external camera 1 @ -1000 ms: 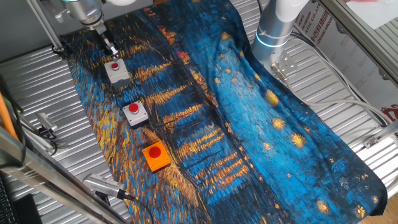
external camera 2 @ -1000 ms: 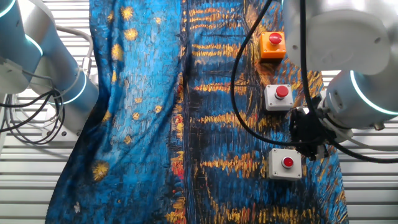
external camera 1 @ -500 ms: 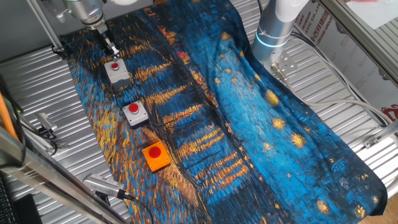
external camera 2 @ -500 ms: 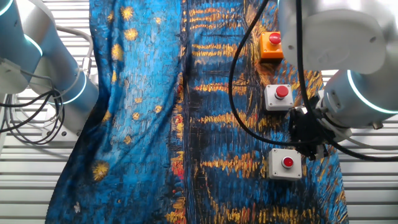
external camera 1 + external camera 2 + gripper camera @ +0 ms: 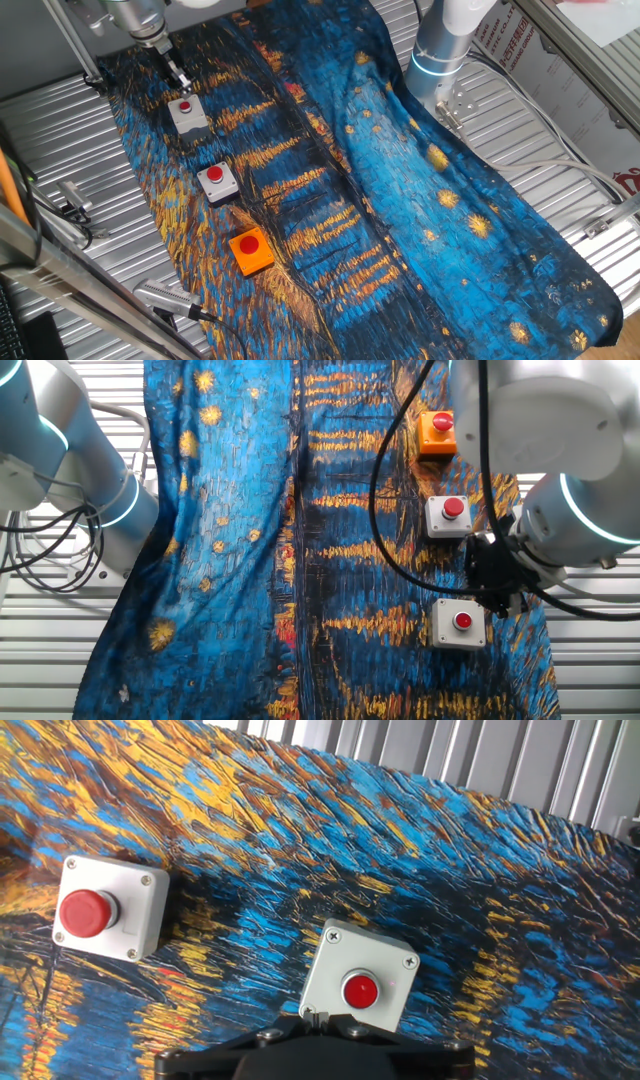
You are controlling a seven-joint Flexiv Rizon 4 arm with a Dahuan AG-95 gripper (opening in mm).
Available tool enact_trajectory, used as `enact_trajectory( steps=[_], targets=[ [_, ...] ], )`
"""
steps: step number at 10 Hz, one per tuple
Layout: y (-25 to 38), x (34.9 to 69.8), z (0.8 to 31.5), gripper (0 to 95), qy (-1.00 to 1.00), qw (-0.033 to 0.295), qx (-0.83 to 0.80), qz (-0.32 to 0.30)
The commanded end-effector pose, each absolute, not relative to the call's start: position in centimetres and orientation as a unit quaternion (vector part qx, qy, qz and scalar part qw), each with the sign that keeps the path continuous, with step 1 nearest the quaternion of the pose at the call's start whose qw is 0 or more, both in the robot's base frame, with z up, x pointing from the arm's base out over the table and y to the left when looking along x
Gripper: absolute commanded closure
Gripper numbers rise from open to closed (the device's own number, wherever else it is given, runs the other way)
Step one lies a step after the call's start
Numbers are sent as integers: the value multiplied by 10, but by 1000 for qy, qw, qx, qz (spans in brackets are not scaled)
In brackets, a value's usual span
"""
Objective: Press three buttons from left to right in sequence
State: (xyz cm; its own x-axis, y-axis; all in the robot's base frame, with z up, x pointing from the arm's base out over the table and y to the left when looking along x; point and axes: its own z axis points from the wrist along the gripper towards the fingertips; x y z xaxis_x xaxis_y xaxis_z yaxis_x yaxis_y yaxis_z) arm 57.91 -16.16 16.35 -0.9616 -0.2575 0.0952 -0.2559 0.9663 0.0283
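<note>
While the pincer [image 5: 181, 82] hangs just beside the end grey button [image 5: 187, 115], that box lies near one edge of the cloth-draped tabletop [image 5: 60, 130] (middle grey button [image 5: 216, 182] and orange button [image 5: 250, 250] follow in a row). Its fingers are closed.

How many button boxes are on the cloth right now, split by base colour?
Grey base, red cap: 2, the end box near the end effector and the middle box.
Orange base, red cap: 1, at the other end of the row.
Total: 3 button boxes.
</note>
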Motion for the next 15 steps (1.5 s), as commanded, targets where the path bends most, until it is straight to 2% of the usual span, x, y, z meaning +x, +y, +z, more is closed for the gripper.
enact_trajectory(
  steps=[1,4,8,11,12,15],
  targets=[
    [-162,579,164,950,-990,50,132,-11],
    [-162,579,164,950,-993,52,92,-52],
    [-162,579,164,950,-996,69,9,-63],
    [-162,579,164,950,-991,60,-17,-120],
    [-162,579,164,950,-990,47,-26,-128],
    [-162,579,164,950,-993,46,-27,-105]
  ],
)
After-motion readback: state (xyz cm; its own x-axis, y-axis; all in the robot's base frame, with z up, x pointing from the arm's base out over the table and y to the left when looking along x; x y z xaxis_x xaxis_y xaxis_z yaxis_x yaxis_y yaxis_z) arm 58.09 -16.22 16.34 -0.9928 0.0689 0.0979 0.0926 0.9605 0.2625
